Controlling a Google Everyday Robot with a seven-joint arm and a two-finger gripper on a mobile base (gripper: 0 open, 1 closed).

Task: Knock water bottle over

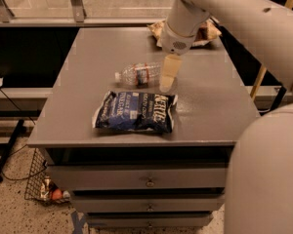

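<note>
The water bottle [138, 74] is a small clear ribbed bottle with a white cap and a white-and-red label band. It lies on its side in the middle of the grey table [88, 52], cap pointing left. My gripper [167, 82] hangs from the arm just to the right of the bottle's base, low over the table, close beside the bottle. It holds nothing.
A dark blue chip bag [136, 112] lies flat in front of the bottle near the table's front edge. Another snack bag [205, 33] lies at the back right, partly hidden by my arm. Drawers [146, 182] are below the table top.
</note>
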